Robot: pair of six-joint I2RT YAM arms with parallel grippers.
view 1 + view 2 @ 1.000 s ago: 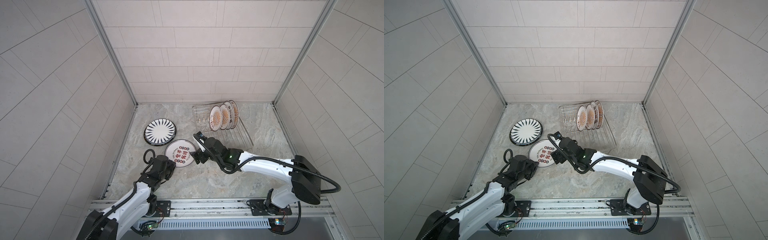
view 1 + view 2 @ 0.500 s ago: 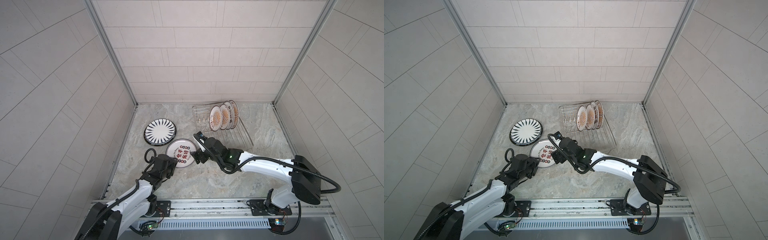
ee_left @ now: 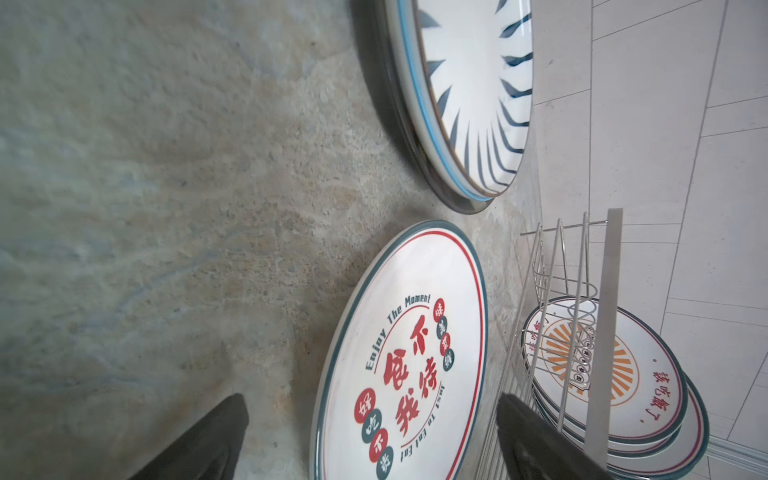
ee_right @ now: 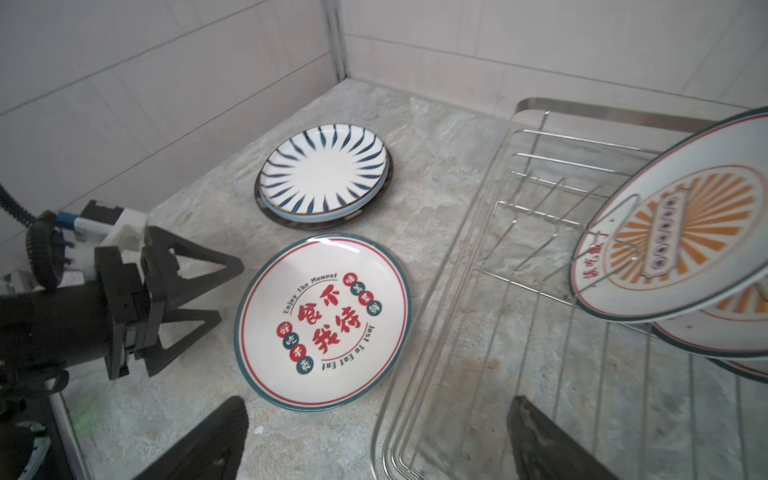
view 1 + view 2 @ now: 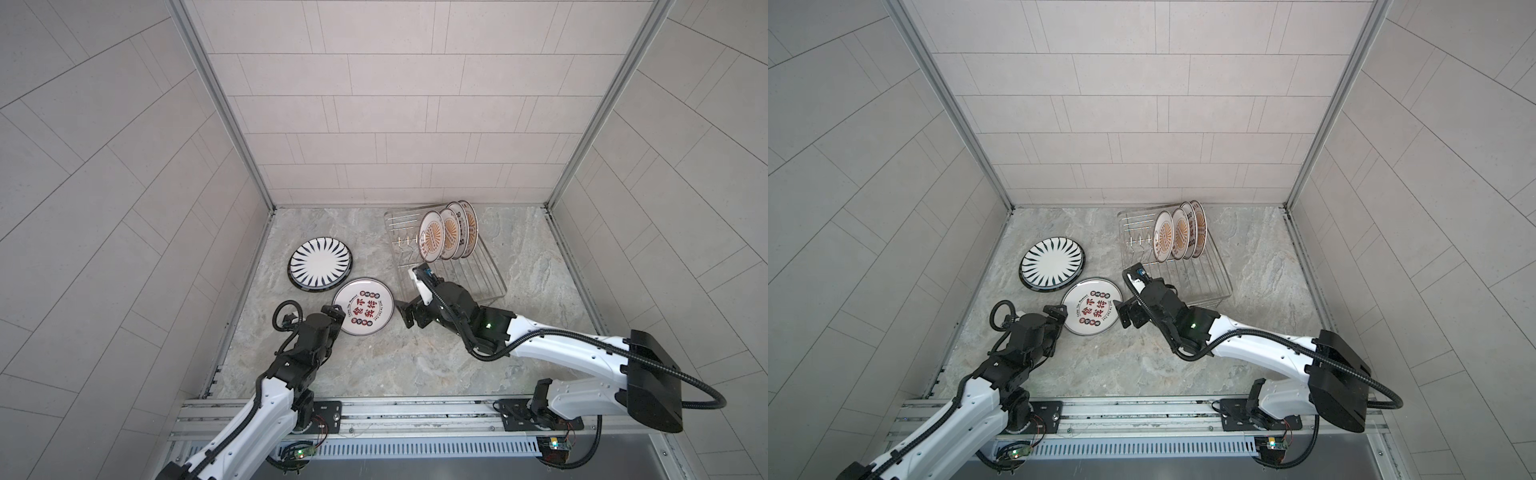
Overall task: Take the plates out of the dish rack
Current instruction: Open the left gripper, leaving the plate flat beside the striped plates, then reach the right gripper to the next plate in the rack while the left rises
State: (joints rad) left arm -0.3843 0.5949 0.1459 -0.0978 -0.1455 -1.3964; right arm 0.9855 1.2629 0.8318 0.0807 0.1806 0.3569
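Three orange sunburst plates [image 5: 430,237] [image 5: 1163,241] [image 4: 681,232] stand upright in the wire dish rack [image 5: 478,274] [image 5: 1208,278] [image 4: 602,111]. A plate with red and black characters [image 5: 363,306] [image 5: 1092,306] [image 3: 399,374] [image 4: 324,320] lies flat on the stone floor left of the rack. My left gripper [image 5: 332,311] [image 5: 1057,311] [image 3: 371,401] [image 4: 228,291] is open just off that plate's near-left rim, holding nothing. My right gripper [image 5: 409,309] [image 5: 1125,313] [image 4: 377,415] is open and empty between that plate and the rack's front corner.
A black radial-striped plate [image 5: 320,264] [image 5: 1052,264] [image 3: 469,95] [image 4: 324,178] rests on a darker-rimmed plate near the left wall. Tiled walls close in on three sides. The metal rail [image 5: 374,411] runs along the front edge.
My left gripper has opened and let go of the character plate, which now lies flat. The right gripper has opened a little wider and moved right, away from the plate.
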